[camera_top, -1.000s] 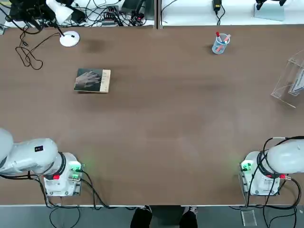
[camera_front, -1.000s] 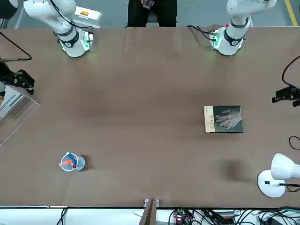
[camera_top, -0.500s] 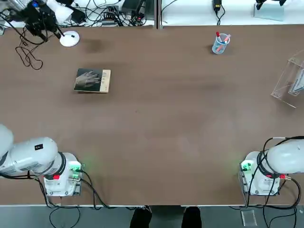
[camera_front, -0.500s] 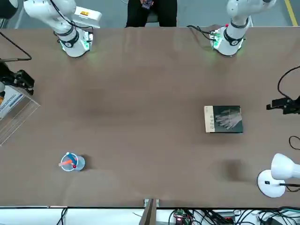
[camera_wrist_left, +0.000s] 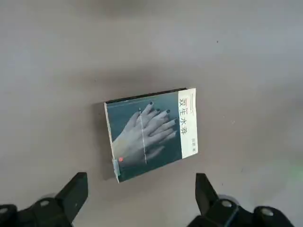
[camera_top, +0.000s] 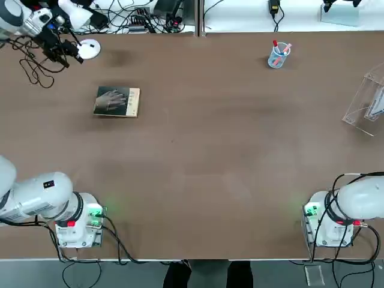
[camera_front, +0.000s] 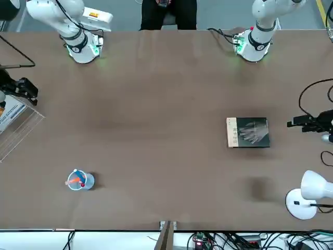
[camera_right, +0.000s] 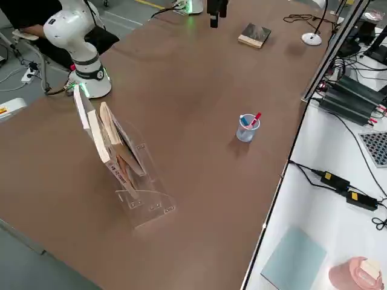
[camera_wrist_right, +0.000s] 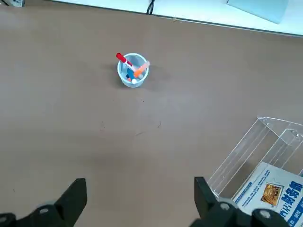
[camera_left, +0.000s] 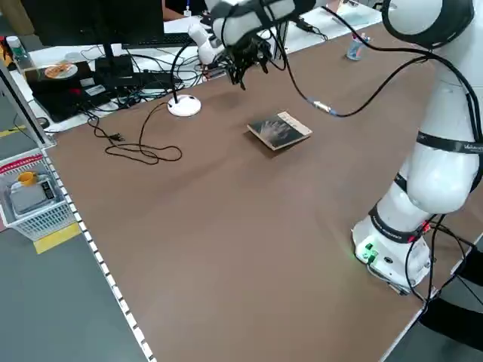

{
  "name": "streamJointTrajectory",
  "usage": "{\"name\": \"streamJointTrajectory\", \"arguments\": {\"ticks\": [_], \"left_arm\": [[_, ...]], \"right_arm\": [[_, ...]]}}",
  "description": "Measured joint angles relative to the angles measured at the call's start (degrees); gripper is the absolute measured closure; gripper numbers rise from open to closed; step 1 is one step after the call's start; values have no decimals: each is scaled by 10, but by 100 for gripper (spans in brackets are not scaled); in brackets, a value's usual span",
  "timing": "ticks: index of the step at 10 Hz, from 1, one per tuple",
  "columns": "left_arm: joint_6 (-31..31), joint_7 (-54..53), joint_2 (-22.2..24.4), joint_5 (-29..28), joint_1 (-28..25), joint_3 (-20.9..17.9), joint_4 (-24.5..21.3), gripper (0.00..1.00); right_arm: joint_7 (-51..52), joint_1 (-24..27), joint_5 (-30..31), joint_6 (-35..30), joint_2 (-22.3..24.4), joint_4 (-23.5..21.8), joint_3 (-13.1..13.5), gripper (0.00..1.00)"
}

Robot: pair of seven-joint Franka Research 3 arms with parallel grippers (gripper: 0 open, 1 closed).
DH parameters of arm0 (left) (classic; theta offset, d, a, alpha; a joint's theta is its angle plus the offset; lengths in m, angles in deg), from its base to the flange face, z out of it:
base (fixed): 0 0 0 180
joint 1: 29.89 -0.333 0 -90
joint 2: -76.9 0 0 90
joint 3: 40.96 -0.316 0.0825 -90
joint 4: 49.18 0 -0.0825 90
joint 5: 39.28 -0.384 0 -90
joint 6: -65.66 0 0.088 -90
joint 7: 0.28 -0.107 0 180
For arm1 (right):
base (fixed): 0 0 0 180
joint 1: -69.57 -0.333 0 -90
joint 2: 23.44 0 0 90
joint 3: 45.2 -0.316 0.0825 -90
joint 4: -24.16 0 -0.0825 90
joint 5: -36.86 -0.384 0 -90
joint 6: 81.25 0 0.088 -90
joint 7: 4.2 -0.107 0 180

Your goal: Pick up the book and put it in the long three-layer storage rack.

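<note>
Top view showed the book (camera_top: 116, 102) flat on the brown table (camera_top: 204, 156), beneath the wide-open, empty left gripper (camera_wrist_left: 142, 201). A person (camera_front: 169, 13) was beyond. The right side view revealed books (camera_right: 112, 142) in the rack (camera_right: 148, 202); the right gripper (camera_wrist_right: 140, 203) gaped empty near it.

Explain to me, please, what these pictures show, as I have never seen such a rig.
Two white robot arms with black two-finger grippers share a brown table. Pictures come from overhead, across the table, either side, and each wrist. The left gripper, open, is near the table's far left; the right gripper, also open, is on the right. Neither holds anything. On the table lie a dark book with a pale hand image, a clear acrylic rack already holding books, a cup of pens and a white lamp.
</note>
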Motion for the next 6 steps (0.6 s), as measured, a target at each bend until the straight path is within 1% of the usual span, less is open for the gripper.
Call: {"name": "streamJointTrajectory", "arguments": {"ticks": [2,6], "left_arm": [[9,-33,-21,14,-6,0,-7,0],[23,-98,-80,38,-21,0,-9,0]], "right_arm": [[0,0,0,0,1,0,1,0],[0,1,0,0,1,0,2,0]]}}
